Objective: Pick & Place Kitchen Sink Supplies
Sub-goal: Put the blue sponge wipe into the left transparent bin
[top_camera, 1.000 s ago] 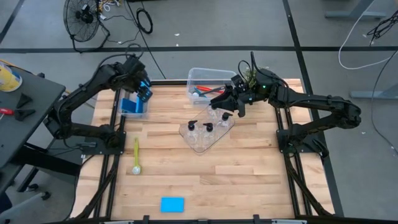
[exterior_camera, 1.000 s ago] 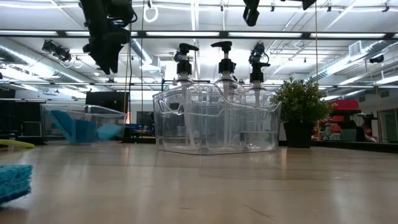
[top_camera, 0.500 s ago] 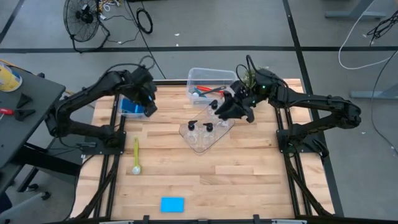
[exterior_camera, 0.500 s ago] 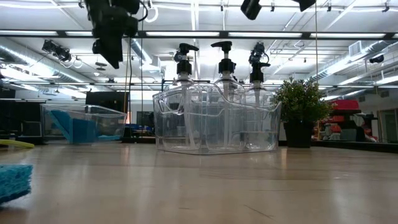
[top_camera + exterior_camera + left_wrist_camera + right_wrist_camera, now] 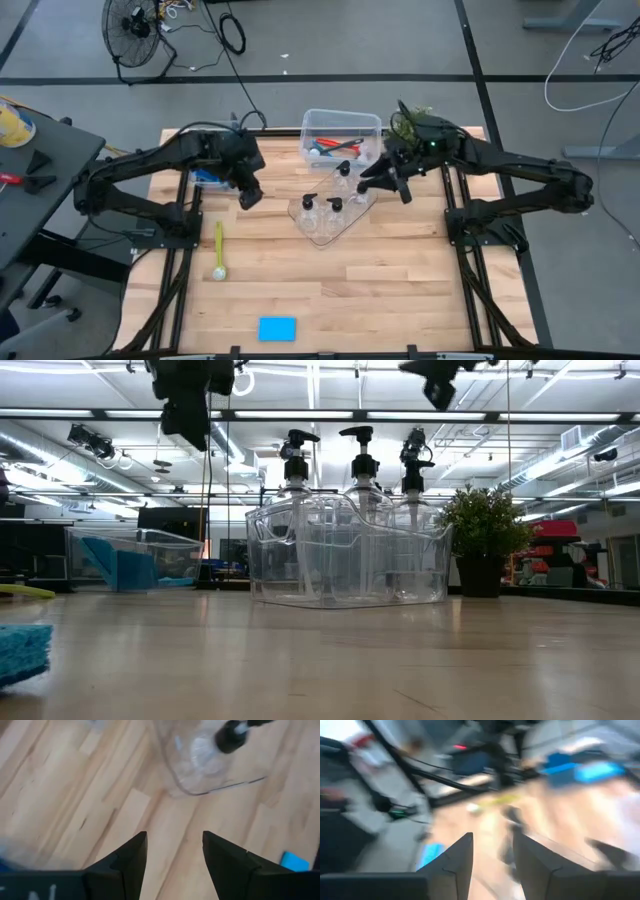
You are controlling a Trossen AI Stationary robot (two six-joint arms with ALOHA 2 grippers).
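Dark fingers of the left hand [image 5: 174,857] are parted and empty above the wooden counter [image 5: 400,270], beside the clear tray [image 5: 318,228] of pump bottles [image 5: 309,208]. The right hand [image 5: 375,180], also parted and empty, is raised over that tray.

pump bottles [image 5: 322,207] in tray [image 5: 345,225], sponge [image 5: 277,328] at near table edge

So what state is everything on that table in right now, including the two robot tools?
Left tool: open, empty, above bare table.
Right tool: open, empty, above the clear tray.
Pump bottles: upright in the clear tray.
Yellow-green brush: lying flat on the table.
Blue sponge: lying flat near the table's front edge.
Rear bin: holds brushes.
Left bin: holds blue sponges.
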